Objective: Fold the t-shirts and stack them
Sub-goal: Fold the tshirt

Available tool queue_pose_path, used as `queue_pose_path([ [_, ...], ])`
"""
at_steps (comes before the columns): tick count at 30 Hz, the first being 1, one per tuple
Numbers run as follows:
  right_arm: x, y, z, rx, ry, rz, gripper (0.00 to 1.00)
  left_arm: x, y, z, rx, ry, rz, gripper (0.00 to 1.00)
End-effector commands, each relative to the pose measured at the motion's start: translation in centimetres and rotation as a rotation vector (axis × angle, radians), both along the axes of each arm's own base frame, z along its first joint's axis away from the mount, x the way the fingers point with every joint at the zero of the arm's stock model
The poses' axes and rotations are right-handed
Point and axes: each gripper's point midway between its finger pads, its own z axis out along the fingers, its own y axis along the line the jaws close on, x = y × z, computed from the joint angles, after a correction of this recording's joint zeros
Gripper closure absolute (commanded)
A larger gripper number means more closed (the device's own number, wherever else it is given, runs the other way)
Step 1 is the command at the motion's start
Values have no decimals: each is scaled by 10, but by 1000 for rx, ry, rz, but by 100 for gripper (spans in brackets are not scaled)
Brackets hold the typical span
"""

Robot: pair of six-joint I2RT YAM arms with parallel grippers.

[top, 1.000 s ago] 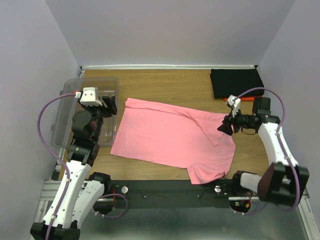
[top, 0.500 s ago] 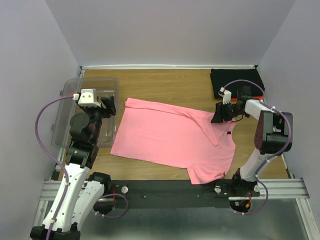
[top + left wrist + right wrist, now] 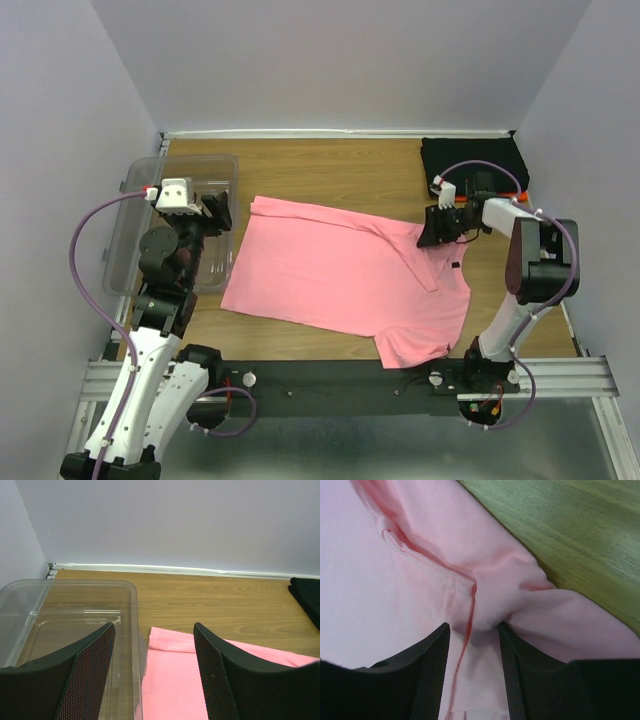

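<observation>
My right claw point(image 3: 474, 630) is part open over the pink t-shirt point(image 3: 340, 275). The fingers stand apart. A seam of the shirt runs down into the gap between them. The cloth lies loose under the open fingers. This spot is on the shirt's right side, close to the right edge of the tabletop point(image 3: 330, 170). The folded sleeve lies just beside it.

The rest of the pink t-shirt lies spread out flat across the middle of the tabletop. Its bottom right part reaches the near edge.

The black t-shirt point(image 3: 472, 163) sits folded in the far right corner, just behind my right arm. It does not touch the pink one.

My left claw point(image 3: 153, 630) is wide open and holds nothing. It hangs in the air over the right rim of the clear plastic tub point(image 3: 135, 215). The tub stands along the left edge of the tabletop, near the far left corner. The far left corner of the pink t-shirt lies just beside the tub.
</observation>
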Motion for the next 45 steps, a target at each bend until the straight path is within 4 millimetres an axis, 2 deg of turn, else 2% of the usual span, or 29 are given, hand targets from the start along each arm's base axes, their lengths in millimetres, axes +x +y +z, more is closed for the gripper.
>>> queue_pose_path([
  [1,3,-10,1,-76,-15,-40,48,0,0,-4,15,4,-6,28],
  [5,16,-29,15,-180,-92,-122,47,-1,0,-4,16,2,-6,28],
  [11,15,-40,18,-230,-106,-174,46,-1,1,-3,14,0,-4,28],
  [15,16,-35,25,-206,-129,-162,46,-2,1,-2,14,-5,-4,28],
  [17,17,-35,24,-183,-104,-193,46,-2,1,-1,14,-6,-3,28],
  [21,15,-53,4,-199,-34,-258,63,-3,2,0,14,-10,0,28],
  [27,8,-73,1,-257,-31,-307,65,-4,2,2,13,-17,-3,28],
  [30,3,-83,-6,-291,-11,-327,65,-4,1,2,13,-17,-4,28],
  [40,-5,-102,-9,-305,14,-389,68,-5,2,2,13,-19,1,28],
  [43,-11,-101,-11,-292,13,-365,68,-5,2,2,13,-19,1,28],
  [45,-10,-95,-2,-260,-23,-331,66,-5,2,1,13,-17,1,28],
])
